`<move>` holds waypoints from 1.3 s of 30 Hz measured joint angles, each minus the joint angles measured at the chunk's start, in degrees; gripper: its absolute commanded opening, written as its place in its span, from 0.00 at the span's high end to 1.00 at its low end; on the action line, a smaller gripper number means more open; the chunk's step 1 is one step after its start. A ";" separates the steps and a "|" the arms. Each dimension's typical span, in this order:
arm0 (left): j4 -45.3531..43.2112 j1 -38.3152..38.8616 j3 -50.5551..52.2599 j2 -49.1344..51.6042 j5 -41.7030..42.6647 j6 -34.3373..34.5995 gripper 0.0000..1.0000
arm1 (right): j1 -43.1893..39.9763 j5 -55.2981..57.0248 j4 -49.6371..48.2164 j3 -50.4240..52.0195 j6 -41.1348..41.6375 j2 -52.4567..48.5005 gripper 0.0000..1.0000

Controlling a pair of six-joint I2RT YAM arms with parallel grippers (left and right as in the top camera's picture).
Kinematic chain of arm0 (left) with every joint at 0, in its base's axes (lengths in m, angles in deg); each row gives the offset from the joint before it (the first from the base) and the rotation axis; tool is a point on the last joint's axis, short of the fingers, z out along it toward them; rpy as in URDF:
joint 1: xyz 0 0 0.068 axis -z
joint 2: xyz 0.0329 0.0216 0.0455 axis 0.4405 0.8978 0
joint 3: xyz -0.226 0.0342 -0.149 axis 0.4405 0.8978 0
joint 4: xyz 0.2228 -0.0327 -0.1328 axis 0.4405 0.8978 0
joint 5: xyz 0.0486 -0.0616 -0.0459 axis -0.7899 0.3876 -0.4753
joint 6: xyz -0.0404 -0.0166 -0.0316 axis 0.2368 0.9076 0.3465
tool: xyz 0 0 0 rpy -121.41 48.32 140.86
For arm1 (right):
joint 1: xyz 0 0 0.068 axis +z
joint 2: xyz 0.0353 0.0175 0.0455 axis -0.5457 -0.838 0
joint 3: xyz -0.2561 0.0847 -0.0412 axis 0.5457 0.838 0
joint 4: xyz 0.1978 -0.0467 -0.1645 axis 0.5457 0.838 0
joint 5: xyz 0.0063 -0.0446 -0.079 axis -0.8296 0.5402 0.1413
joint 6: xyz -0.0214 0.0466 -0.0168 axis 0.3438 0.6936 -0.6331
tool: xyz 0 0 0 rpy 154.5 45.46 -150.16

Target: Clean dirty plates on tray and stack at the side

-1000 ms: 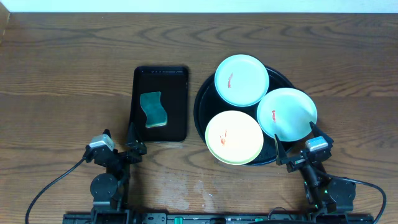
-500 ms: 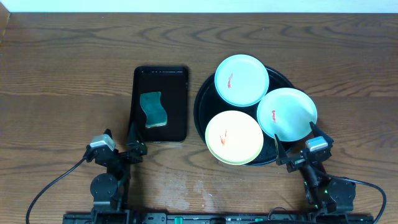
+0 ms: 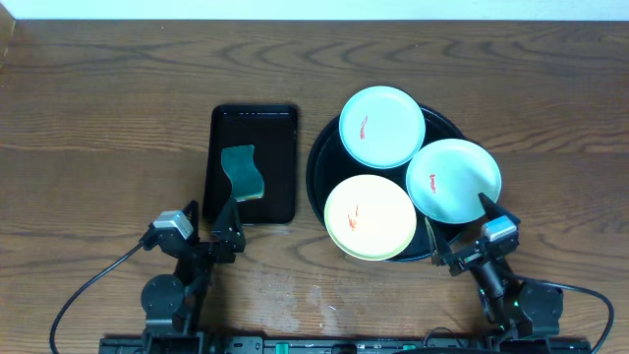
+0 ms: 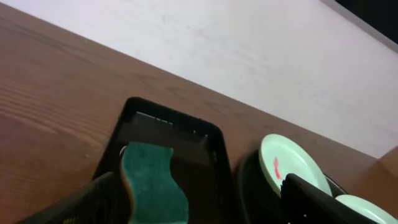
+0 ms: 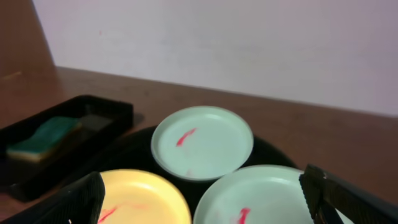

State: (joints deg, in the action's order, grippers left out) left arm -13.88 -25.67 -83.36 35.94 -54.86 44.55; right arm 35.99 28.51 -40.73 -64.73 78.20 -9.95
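1. Left arm: black links with a small silver-grey block at the wrist.
2. Right arm: the same black build and silver-grey block.
3. Left gripper and right gripper: black, tapered fingers.
4. A black cable curves away from each arm.

Even, soft light (wrist views blurry)

Overhead looks straight down; both low wrist views share the tray
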 measured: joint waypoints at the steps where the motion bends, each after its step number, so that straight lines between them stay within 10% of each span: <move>1: 0.70 0.00 -1.81 0.90 -0.02 -0.20 0.16 | 0.00 -0.26 0.98 -0.96 0.28 -0.52 0.01; 19: 45.00 0.00 -55.63 47.01 0.22 -3.28 0.16 | 0.00 -3.87 44.17 -63.01 2.89 -54.16 0.01; 39: 42.38 9.35 -55.95 85.24 -7.50 -0.55 0.28 | 0.00 -12.13 49.11 -66.45 5.88 -67.01 0.07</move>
State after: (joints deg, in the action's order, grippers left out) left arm 28.50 -16.31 -139.32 121.18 -62.36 44.00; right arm 35.99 16.38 8.38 -131.17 84.08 -76.96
